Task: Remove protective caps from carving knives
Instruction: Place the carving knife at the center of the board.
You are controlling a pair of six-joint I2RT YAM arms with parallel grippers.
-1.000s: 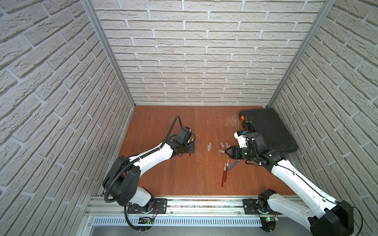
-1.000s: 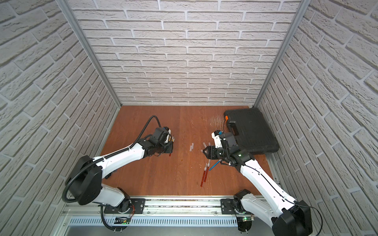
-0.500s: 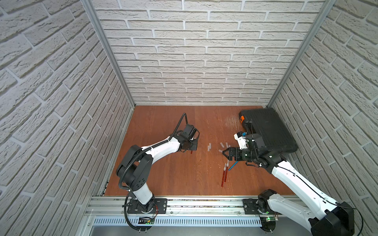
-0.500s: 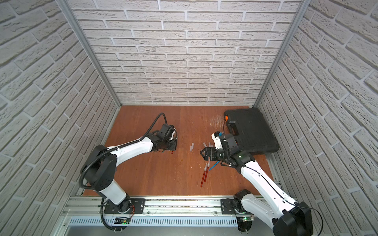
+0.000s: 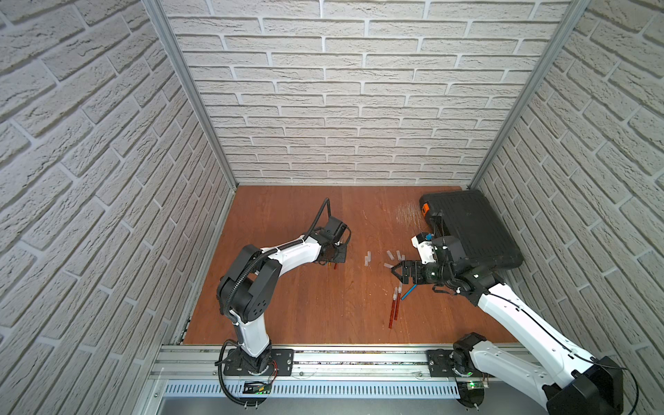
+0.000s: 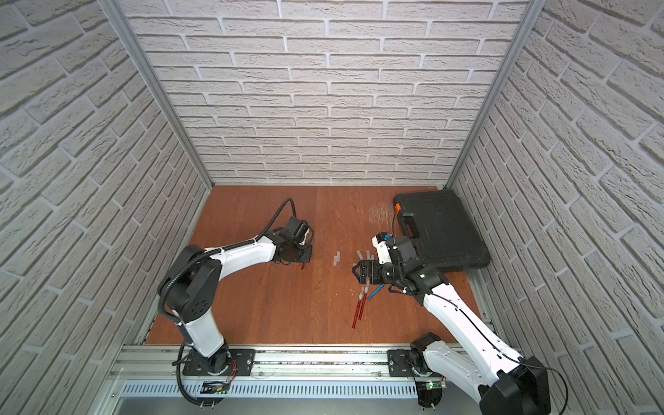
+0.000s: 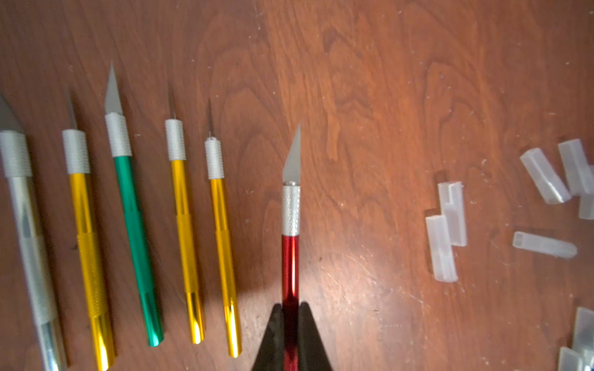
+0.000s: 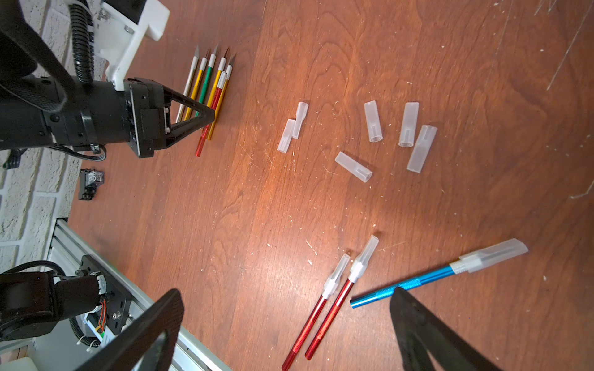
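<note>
On the counter (image 5: 316, 316), black case (image 5: 470, 230) parked at two o'clock — left hand (image 7: 291, 313) is clamped on a bare-bladed red knife (image 7: 291, 257) just beside the uncapped row (image 7: 135, 225); lower it crooked and it could knock the nearest gold handle (image 7: 225, 257) rolling. Right hand (image 5: 396, 270) gapes wide, empty; at its six o'clock two capped red knives (image 8: 321, 308) lie side by side — one grab may catch both, or scatter the loose caps (image 8: 373, 122) at twelve.
</note>
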